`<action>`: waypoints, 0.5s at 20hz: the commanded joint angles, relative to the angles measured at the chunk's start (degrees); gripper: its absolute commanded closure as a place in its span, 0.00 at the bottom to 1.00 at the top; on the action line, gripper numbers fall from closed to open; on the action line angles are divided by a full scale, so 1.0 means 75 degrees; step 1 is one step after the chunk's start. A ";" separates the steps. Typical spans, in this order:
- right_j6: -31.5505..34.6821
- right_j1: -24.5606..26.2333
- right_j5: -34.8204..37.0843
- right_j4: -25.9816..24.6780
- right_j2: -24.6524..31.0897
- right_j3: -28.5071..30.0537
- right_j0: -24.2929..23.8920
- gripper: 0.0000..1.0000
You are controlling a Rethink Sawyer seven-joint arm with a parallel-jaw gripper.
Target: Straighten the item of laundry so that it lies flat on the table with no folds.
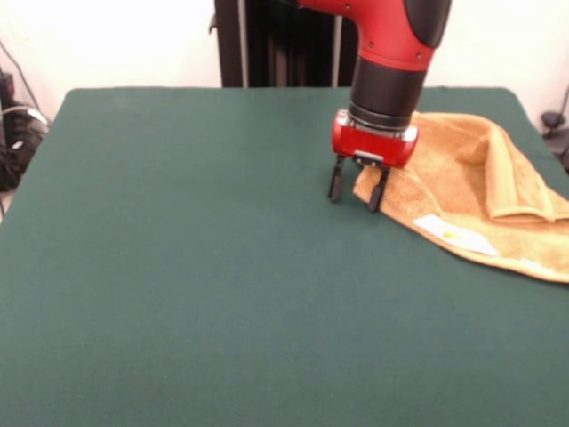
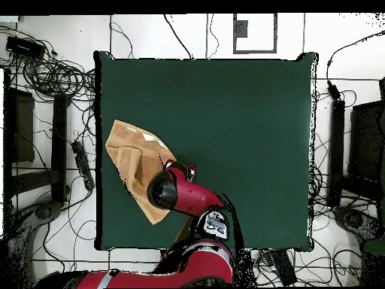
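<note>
1. The orange-tan terry towel (image 1: pixel 480 178) lies rumpled at the 3 o'clock side of the green bench (image 1: pixel 196 267) in the front view, with one flap folded over on top and its edge running out of the picture.
2. The gripper (image 1: pixel 356 189) stands at the towel's 9 o'clock corner. Its fingers (image 1: pixel 336 181) are apart and hold nothing; one finger touches the towel edge, the other is over bare bench.
3. A white label (image 1: pixel 455 236) with a yellow mark sits at the towel's near edge; its print is unreadable.
</note>
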 commanded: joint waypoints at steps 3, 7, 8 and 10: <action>0.1851 -0.0271 0.1385 0.0519 0.0821 0.0588 0.0496 0.00; 0.1743 -0.0972 0.2521 0.0534 0.0430 0.0479 0.0757 0.00; 0.1715 -0.1055 0.2645 0.0498 0.0348 0.0427 0.0806 0.00; 0.1672 -0.1221 0.2905 0.0418 0.0194 0.0325 0.0929 0.00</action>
